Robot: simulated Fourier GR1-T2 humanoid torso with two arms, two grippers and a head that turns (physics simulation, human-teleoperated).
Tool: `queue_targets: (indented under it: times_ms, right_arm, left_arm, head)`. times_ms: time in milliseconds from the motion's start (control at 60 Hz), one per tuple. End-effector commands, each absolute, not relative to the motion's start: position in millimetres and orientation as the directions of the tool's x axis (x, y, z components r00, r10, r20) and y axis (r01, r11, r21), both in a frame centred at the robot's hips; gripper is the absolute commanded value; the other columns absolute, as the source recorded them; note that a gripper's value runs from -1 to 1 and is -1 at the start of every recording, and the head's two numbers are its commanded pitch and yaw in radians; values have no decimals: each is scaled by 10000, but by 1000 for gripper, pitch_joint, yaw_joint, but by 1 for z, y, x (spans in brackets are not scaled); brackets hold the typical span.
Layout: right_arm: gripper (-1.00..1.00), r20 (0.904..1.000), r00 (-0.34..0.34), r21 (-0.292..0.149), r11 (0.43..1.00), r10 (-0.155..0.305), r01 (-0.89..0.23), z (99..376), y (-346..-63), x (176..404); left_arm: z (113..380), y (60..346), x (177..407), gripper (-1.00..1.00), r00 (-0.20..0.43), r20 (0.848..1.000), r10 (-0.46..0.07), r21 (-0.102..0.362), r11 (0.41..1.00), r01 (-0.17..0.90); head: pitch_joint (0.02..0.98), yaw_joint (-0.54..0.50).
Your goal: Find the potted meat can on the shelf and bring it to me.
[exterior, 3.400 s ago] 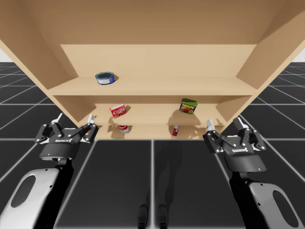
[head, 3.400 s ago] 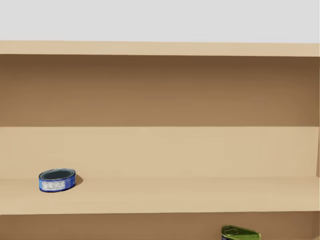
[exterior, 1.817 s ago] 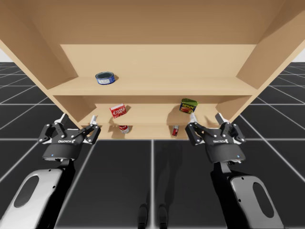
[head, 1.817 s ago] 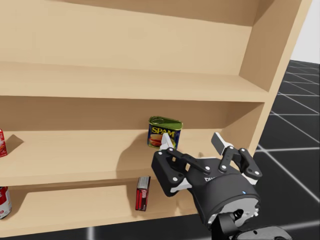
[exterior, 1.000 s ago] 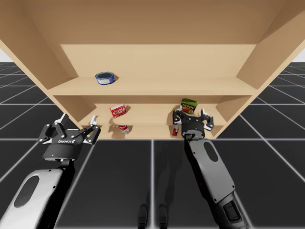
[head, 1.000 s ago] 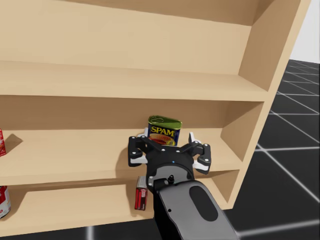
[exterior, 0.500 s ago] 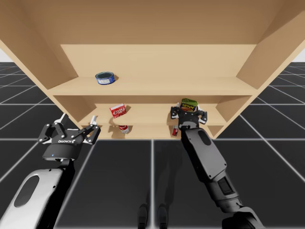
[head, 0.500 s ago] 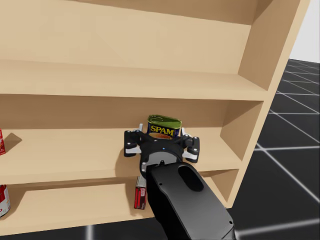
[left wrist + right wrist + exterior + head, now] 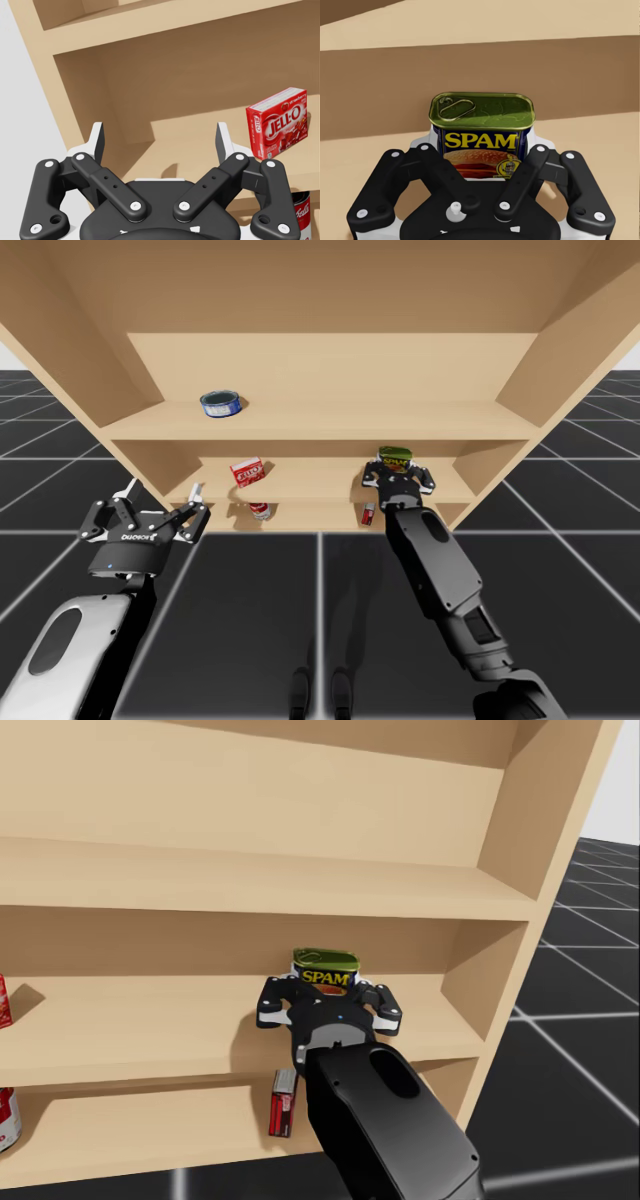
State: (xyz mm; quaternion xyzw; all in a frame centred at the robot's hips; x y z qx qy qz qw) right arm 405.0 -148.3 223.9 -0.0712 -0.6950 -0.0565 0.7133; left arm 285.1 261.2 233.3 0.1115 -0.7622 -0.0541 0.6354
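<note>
My right tool (image 9: 483,136) grasps the can (image 9: 482,112) between its fingers. The grasp looks made. Next, lift slightly and draw it off the shelf (image 9: 600,131).

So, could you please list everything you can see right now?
shelf unit: one, tan, three boards, in front
flat round can: one, blue, top board, left
box: one, red, middle board, left
rectangular can: one, blue with a green lid, middle board, right
round can: one, red and white, bottom board, under the box
slim box: one, red, bottom board, under the rectangular can
left gripper: one, black, open, off the shelf's left end
right gripper: one, black, shut on the rectangular can
</note>
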Motion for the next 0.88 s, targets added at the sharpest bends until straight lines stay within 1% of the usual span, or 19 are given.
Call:
queue_targets:
  times_ms: [17,133,167,217,233,400,417,483,500,583,617,667,683,733,767,783,817,833,883]
  right_arm:
    - [1000,9989,454,-247,9681,138,2493,224,-154,410]
    - [1000,9995,109,-329,9681,312,2482,232,-158,399]
    - [1000,9989,-79,-429,9680,463,2473,236,-158,393]
    - [1000,9981,-163,-531,9685,588,2435,238,-158,388]
    - [1000,9980,-234,-510,9695,582,2397,240,-159,382]
    - [1000,9947,-626,-655,9718,816,2264,250,-163,357]
    - [1000,9935,-737,-685,9719,872,2254,252,-164,352]
    - [1000,9895,-922,-885,9700,1117,2263,255,-165,344]
    - [1000,9867,-1031,-1000,9692,1257,2249,257,-166,338]
    - [1000,9808,-1225,-1227,9684,1517,2170,261,-166,324]
    - [1000,9768,-1354,-1348,9678,1658,2128,263,-167,314]
    - [1000,9745,-1433,-1408,9675,1729,2099,265,-167,308]
    - [1000,9721,-1503,-1471,9669,1803,2082,266,-169,301]
    - [1000,9697,-1569,-1529,9661,1872,2079,268,-170,295]
    - [1000,9664,-1665,-1599,9651,1959,2073,269,-171,287]
    - [1000,9665,-1675,-1585,9655,1945,2065,269,-172,285]
    - [1000,9638,-1754,-1637,9648,2010,2060,270,-172,279]
    - [1000,9607,-1835,-1694,9637,2082,2063,271,-173,275]
    - [1000,9577,-1933,-1735,9635,2133,2036,273,-174,266]
  left_arm:
    - [234,259,286,-1000,-1705,9562,-2381,2243,9698,-962]
    - [234,259,286,-1000,-1717,9561,-2375,2237,9699,-962]
    - [234,259,286,-1000,-1718,9560,-2379,2242,9699,-955]
    - [234,259,286,-1000,-1720,9560,-2377,2241,9699,-948]
    - [234,259,286,-1000,-1721,9558,-2385,2249,9698,-948]
    - [233,259,287,-1000,-1726,9555,-2391,2255,9696,-947]
    - [233,259,287,-1000,-1726,9555,-2393,2257,9696,-948]
    - [233,259,287,-1000,-1729,9553,-2400,2265,9694,-943]
    - [233,259,287,-1000,-1730,9551,-2406,2271,9693,-943]
    - [233,259,287,-1000,-1732,9547,-2421,2287,9689,-941]
    - [233,259,287,-1000,-1731,9547,-2420,2285,9689,-945]
    - [233,259,287,-1000,-1732,9546,-2422,2286,9689,-948]
    - [233,259,287,-1000,-1732,9546,-2422,2286,9689,-950]
    - [233,259,287,-1000,-1737,9545,-2424,2288,9688,-949]
    - [233,258,287,-1000,-1740,9542,-2433,2297,9686,-949]
    - [233,259,287,-1000,-1740,9541,-2436,2300,9685,-952]
    - [232,259,287,-1000,-1738,9541,-2439,2302,9685,-953]
    - [232,259,287,-1000,-1736,9542,-2436,2299,9685,-955]
    - [232,259,287,-1000,-1734,9542,-2438,2300,9684,-959]
  head:
    - [488,-284]
    - [488,-284]
    - [488,-284]
    - [488,-284]
    - [489,-284]
    - [489,-285]
    - [489,-285]
    - [492,-285]
    - [493,-287]
    - [495,-287]
    - [495,-288]
    - [497,-288]
    - [497,-288]
    - [498,-287]
    - [496,-286]
    - [496,-285]
    - [494,-283]
    - [493,-280]
    - [490,-277]
